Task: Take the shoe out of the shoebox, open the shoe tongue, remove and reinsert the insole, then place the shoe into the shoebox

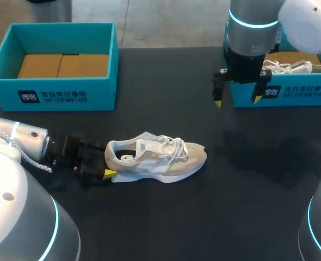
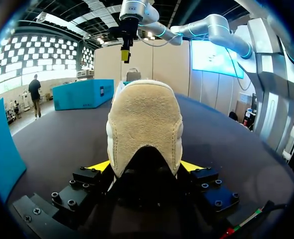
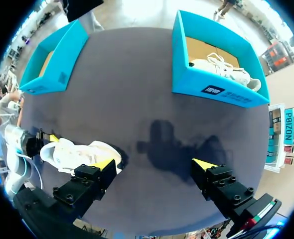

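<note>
A beige and white shoe [image 1: 155,157] lies on its sole on the dark table, toe toward the right. My left gripper [image 1: 105,166] is at its heel. In the left wrist view the suede heel [image 2: 144,124] sits between the two yellow tips, which touch it from both sides, so my left gripper [image 2: 145,167] is shut on the shoe. My right gripper [image 1: 238,101] hangs open and empty above the table, just in front of the right shoebox [image 1: 283,95]. From the right wrist the shoe [image 3: 79,154] lies below and beside the open right gripper [image 3: 154,164].
A teal shoebox [image 1: 51,92] with brown cardboard inside stands at the back left. The right shoebox holds another white shoe [image 1: 283,67]. Dark tabletop [image 1: 247,179] stretches between the shoe and the right box.
</note>
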You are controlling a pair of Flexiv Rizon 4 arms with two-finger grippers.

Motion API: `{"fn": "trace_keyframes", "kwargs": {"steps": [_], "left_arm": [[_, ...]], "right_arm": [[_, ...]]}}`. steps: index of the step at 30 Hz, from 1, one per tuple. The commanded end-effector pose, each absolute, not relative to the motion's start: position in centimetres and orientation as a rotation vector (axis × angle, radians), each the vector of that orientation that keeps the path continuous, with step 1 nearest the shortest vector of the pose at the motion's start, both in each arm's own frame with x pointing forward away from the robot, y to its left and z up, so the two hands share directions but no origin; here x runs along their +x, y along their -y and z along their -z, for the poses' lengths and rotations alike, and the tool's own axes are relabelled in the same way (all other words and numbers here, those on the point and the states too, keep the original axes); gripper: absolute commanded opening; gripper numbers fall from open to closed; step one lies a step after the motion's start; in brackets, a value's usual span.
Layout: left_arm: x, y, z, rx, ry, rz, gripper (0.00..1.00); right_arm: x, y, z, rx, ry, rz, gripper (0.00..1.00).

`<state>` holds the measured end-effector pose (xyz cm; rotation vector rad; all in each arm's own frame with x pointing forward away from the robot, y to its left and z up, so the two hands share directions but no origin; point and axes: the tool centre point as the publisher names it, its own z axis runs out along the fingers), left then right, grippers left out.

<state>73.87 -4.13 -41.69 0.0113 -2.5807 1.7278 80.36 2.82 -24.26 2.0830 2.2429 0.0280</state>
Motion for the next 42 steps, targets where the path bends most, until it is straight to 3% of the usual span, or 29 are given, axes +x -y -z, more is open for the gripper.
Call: {"fn": "trace_keyframes", "kwargs": {"steps": [1,20,42], "left_arm": [[73.9,4.2,42.0,0.012,2.582,-1.726,0.0],[73.9,4.2,42.0,0.012,2.582,-1.726,0.0],[73.9,4.2,42.0,0.012,2.582,-1.726,0.0]], "right_arm": [[80.5,-2.9,24.3,2.084,-2.244,-0.025,1.0],[78.1,-12.7,25.1,2.062,-2.168,0.068,1.0],[74.7,-22.6,29.2,2.205,-2.056,-0.023,1.0]]}}
